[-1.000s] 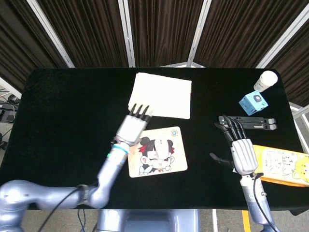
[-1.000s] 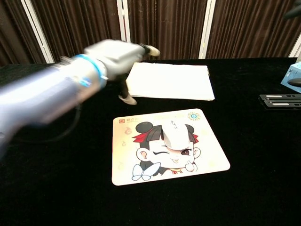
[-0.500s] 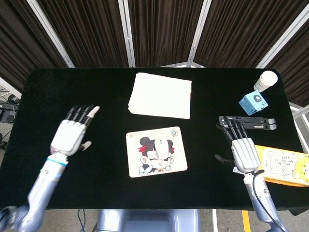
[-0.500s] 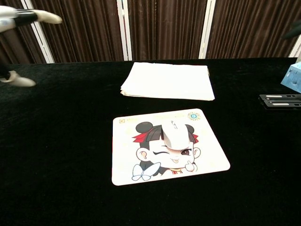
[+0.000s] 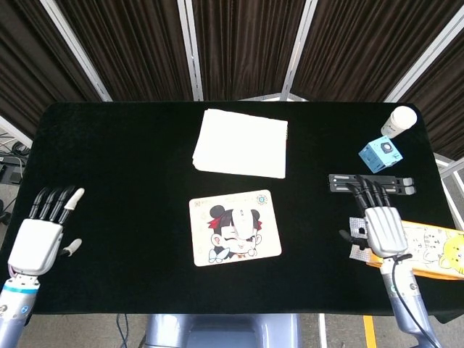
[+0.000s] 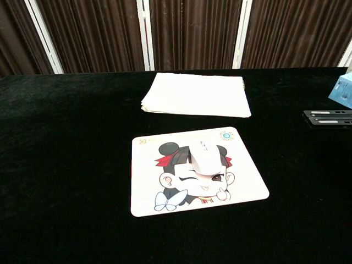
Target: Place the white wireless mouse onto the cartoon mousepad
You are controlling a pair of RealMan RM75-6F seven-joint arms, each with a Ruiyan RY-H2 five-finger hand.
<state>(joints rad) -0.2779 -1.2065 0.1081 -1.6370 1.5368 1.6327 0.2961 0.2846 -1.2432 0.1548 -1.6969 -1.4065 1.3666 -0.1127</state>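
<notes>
Left hand (image 5: 35, 243): seen at near-left table edge in head view, fingers spread, nothing held; not caught by chest view. Right hand (image 5: 382, 230): near-right, fingers straight and apart, nothing held, hovering by yellow packet (image 5: 428, 249) w/ fingertips reaching toward black bar stand (image 5: 373, 184).

Cartoon mousepad (image 6: 165, 190): flat at table centre. White wireless mouse (image 6: 202, 158): resting on pad, upper-middle of the print, no hand near it. Task judged done as far as can be seen; nothing left but arms being parked.

White paper stack (image 5: 241, 143): just beyond pad, apart from it. Blue cube (image 5: 380, 154) & white bottle (image 5: 399, 122): far right corner.

Vs earlier frames: left hand is withdrawn from above pad's top-left corner, out past mid-left, to near-left edge. Right hand is shifted slightly right. Mouse, pad, paper unchanged.
</notes>
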